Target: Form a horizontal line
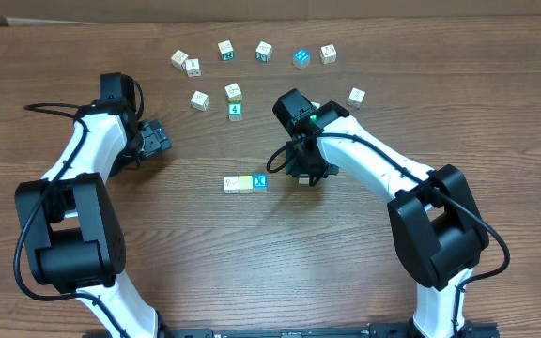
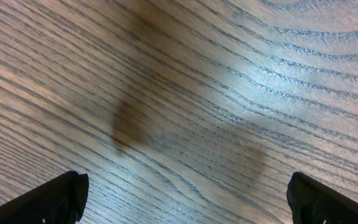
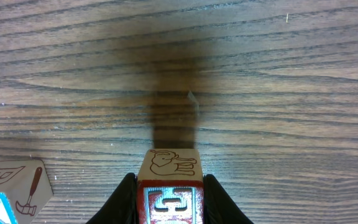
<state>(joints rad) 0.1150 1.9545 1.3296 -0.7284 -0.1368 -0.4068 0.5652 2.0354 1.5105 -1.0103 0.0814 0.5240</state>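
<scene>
1. Across the whole overhead view runs a brown wood-grain tabletop (image 1: 158, 272). A paler strip shows beyond its far edge, and nothing more of the room can be seen.
2. At the left, the left hand (image 1: 161, 139) is spread wide over bare wood with nothing between its fingers (image 2: 55, 199). It is well apart from the row.
3. Near the middle, the white cube (image 1: 231, 185), the pale yellow cube (image 1: 244, 183) and the blue cube (image 1: 259, 181) sit touching side by side in a level row.
4. Just right of that row, the right hand (image 1: 310, 175) is clamped on the red-faced cube (image 3: 169, 199). It is near the blue cube and appears not to touch it. I cannot tell whether the held cube rests on the wood.
5. Toward the far edge lie loose cubes (image 1: 225, 49) in a rough arc, among them a second blue one (image 1: 301, 58). Closer in are the green cube (image 1: 235, 110) and, to the right, a lone white cube (image 1: 356, 97). From overhead, the right hand's own body hides most of the cube it holds.
6. Readable marks, left to right:
   - In the right wrist view, the blue cube's side shows a drawn hammer.
   - The green cube bears a 4.
   - The blue cube bears a white X.
   - The held cube has a brown outline animal on top and a boxed letter on its red face, cut off by the frame.
   - Other lettering is too small to read.
</scene>
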